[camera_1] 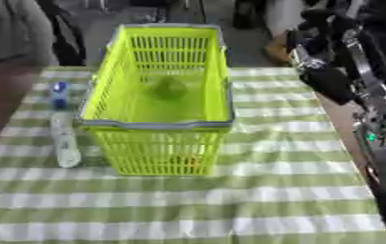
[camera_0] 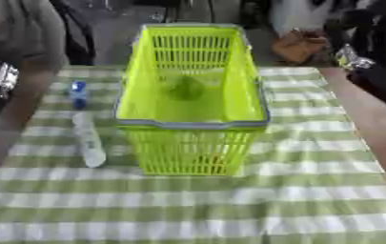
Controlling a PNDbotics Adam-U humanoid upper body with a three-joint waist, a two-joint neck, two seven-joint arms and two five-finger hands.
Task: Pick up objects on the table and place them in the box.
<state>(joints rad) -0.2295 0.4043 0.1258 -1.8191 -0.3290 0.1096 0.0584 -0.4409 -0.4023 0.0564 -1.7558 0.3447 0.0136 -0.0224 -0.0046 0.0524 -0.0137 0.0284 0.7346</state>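
The basket (camera_0: 192,125), a lime-green plastic one with a grey rim and slatted walls, stands upright in the middle of the table (camera_0: 312,200), its long axis running away from the camera over a green-and-white checked cloth (camera_1: 296,186). Inside it, on the floor toward the far end, lies a rounded green object (camera_0: 184,88) whose kind cannot be made out, and a small orange-tinted shape (camera_1: 192,161) shows through the slats of the near wall, low down. Just beside the basket's left wall, a whitish bottle (camera_0: 87,138) lies on the cloth, with a separate small blue-and-white object beyond its far end; the bottle is close to the basket but whether the two touch cannot be told. The near half of the cloth carries nothing else that can be seen. In the right eye view the robot's right arm (camera_1: 346,86) comes in from the upper right, black with silver joints, hanging beyond the table's right edge and well apart from the basket; its right hand (camera_1: 306,45) shows as a dark mass near the top of that arm, and whether the fingers are relaxed or clenched cannot be told. The left hand shows partly at the left edge of the left eye view.
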